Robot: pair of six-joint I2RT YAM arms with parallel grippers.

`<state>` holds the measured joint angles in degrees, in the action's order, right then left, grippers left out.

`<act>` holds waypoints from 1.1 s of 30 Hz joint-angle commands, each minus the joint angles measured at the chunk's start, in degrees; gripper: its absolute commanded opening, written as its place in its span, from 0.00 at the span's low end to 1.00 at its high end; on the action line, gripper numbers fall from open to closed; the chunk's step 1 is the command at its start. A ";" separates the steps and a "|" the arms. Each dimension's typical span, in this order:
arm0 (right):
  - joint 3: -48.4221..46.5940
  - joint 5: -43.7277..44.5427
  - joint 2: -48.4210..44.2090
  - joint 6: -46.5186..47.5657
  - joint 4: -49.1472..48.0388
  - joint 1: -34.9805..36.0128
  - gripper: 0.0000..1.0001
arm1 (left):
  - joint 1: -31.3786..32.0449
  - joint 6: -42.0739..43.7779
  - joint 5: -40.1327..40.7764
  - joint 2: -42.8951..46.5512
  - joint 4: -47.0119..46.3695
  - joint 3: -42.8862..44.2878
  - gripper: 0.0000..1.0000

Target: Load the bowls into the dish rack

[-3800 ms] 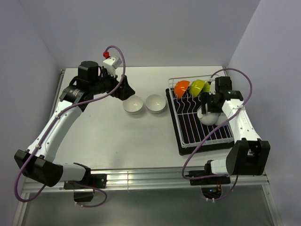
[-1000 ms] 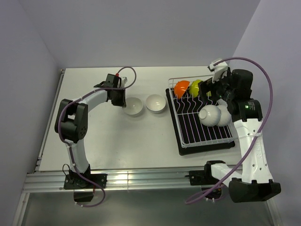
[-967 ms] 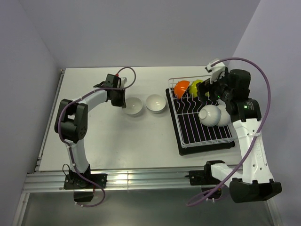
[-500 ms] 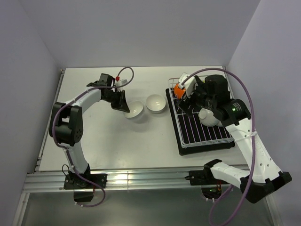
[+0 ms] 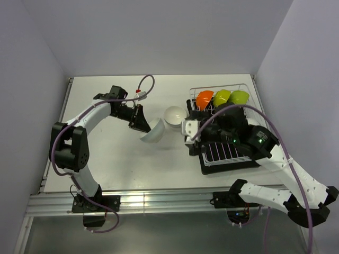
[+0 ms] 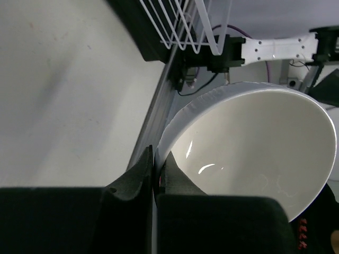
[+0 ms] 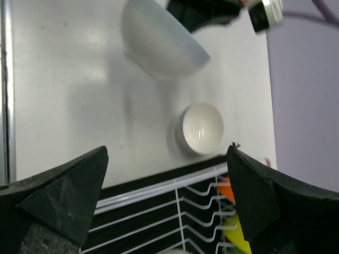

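Top view: the left fingers (image 5: 139, 119) hold a white bowl (image 5: 153, 131) tilted over the bench (image 5: 106, 153), at 9 o'clock from the dish rack (image 5: 204, 165). A second white bowl (image 5: 175, 115) sits at its 1 o'clock.

Left wrist view: the fingers are pinched tight on the thin rim. The bowl looks rigid, glossy, probably light yet slippery, so a firm rim pinch suits it.

Right wrist view: the right fingers (image 7: 63, 196) gape wide, empty.

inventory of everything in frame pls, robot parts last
Held white bowl: 1, white, tilted in left tool.
Loose white bowl: 1, white, on table by rack.
Orange bowl: 1, orange, rack's far end.
Lime green bowls: 2, lime, beside it.
Dish rack: 1, white wire, black tray; middle hidden by right arm.
Table: 1, white.
Left tool: 1, black, shut on held white bowl.
Right tool: 1, black, open, over rack's left edge.
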<state>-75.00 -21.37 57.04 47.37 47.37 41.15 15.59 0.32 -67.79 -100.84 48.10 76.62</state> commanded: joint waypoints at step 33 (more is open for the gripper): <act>18.75 22.41 2.29 25.48 -27.78 28.46 0.98 | 10.68 2.50 -10.26 3.54 3.93 -2.26 0.00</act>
<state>-55.79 -2.52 59.44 70.70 24.05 69.23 25.91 2.37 -72.40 -98.08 50.68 71.90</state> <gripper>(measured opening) 0.990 0.059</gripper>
